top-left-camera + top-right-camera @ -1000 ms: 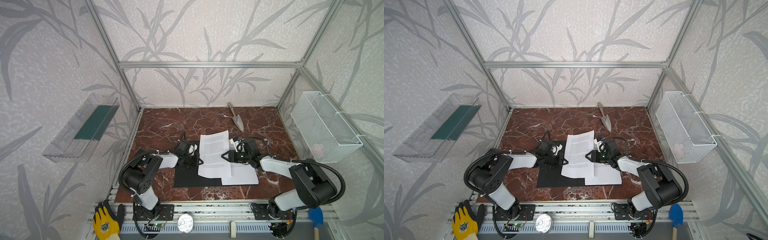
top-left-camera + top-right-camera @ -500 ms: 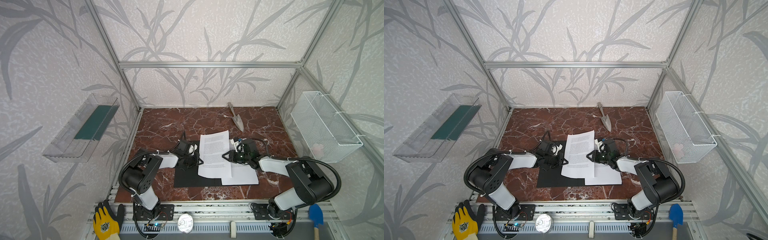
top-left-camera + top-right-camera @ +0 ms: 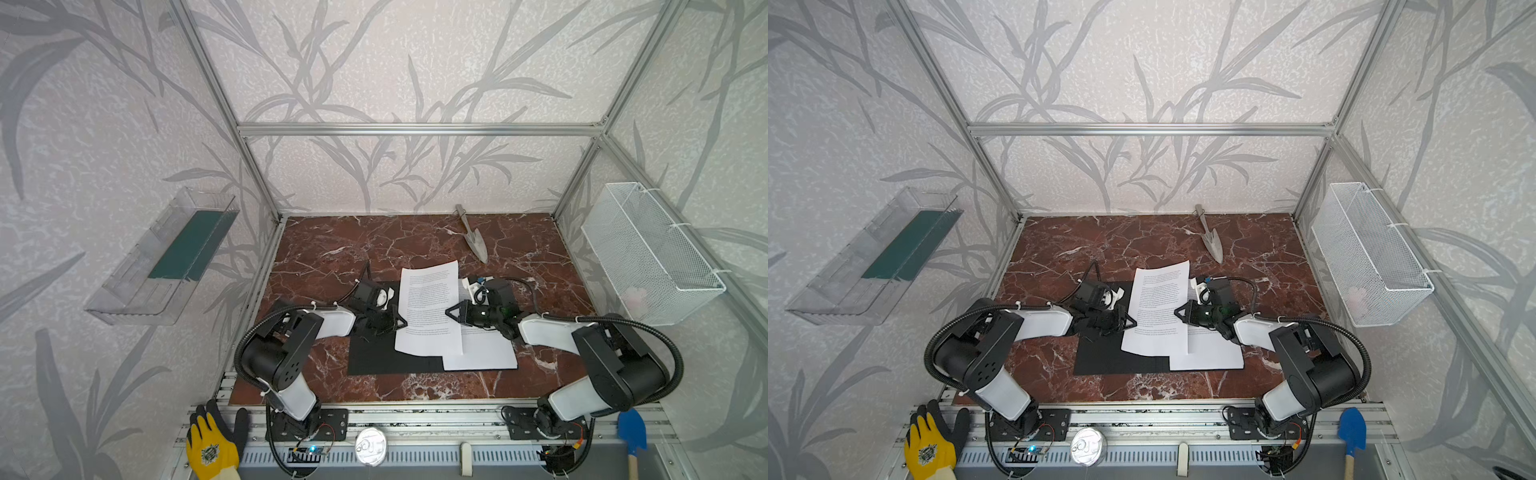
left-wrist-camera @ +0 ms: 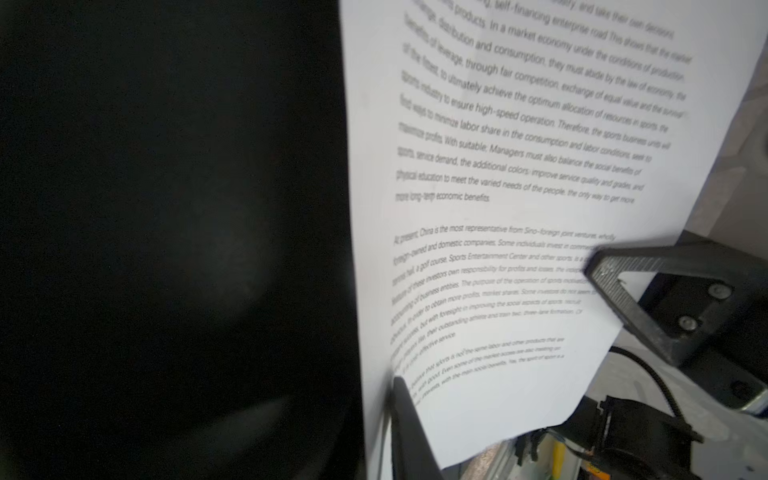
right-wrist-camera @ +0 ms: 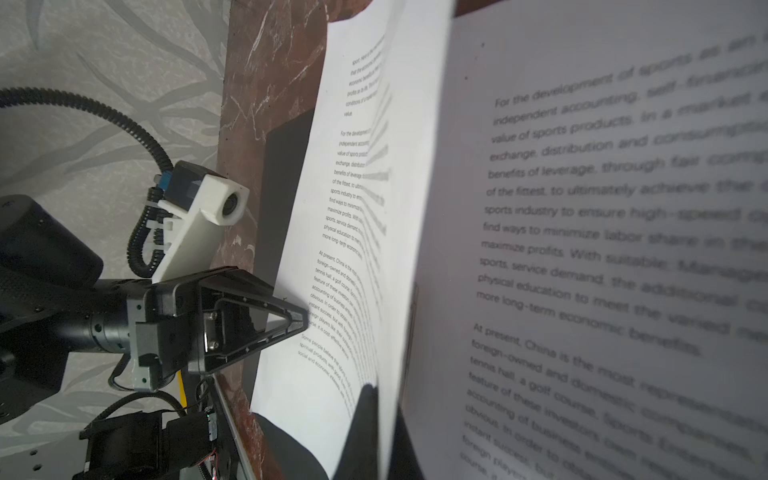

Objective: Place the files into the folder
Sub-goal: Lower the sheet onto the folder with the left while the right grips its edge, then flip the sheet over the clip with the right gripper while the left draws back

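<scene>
Right wrist view: the left gripper [image 5: 302, 320], black and wedge-shaped, meets one long edge of the files [image 5: 332, 257], smooth white sheets of dense print; whether its jaws are parted I cannot tell. They lie across the flat matte black folder [image 3: 386, 359] on veined red marble [image 3: 332, 257]. The right gripper [image 3: 449, 311] is closed, apparently pinching the uppermost by its opposite edge

Matt paper files [image 3: 430, 307], seemingly matt black folder [image 3: 386, 359]
</scene>
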Available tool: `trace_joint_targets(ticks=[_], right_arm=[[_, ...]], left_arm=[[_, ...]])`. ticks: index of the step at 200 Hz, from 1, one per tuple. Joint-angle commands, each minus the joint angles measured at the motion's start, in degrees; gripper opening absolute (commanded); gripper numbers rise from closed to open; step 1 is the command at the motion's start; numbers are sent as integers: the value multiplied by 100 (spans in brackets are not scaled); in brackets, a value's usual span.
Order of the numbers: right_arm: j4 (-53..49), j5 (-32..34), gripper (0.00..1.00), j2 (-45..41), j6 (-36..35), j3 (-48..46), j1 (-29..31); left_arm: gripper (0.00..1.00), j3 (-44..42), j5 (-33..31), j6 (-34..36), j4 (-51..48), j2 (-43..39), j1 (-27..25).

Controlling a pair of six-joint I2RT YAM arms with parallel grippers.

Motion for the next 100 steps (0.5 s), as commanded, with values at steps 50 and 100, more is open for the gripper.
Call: trace_joint_targets(ticks=[50,100], right_arm=[[-2419,136,0,-1684,-1354,728,11],[-4503,996,0,-2520,-2308,1358,-80]], left_arm=[[56,-545,-604,272,-73,-2120,-248],[99,-1182,-2013,612,-215,-4524,-781]])
